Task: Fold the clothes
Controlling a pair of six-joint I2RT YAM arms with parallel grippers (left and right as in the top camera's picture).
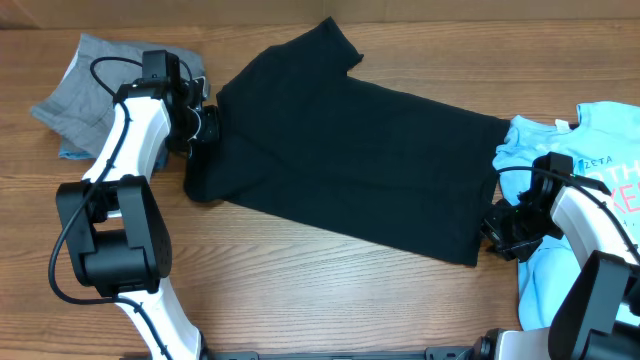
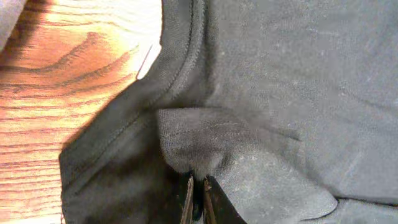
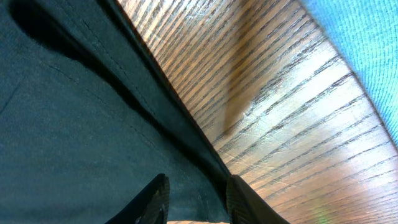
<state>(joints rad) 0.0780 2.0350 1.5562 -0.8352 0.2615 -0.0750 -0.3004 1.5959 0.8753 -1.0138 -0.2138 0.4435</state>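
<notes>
A wooden table (image 1: 300, 260) bears a black T-shirt (image 1: 350, 150), grey shorts (image 1: 75, 95) and blue tee (image 1: 600, 130).

On the table (image 1: 300, 265) the T-shirt (image 1: 350, 150) lies between the shorts (image 1: 85, 85), left, and the printed tee (image 1: 590, 150), right.

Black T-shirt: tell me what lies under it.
The wooden table shows along the edges of the black T-shirt, so the shirt lies straight on the wood there. Whatever is beneath its middle is covered by cloth and cannot be seen.
</notes>
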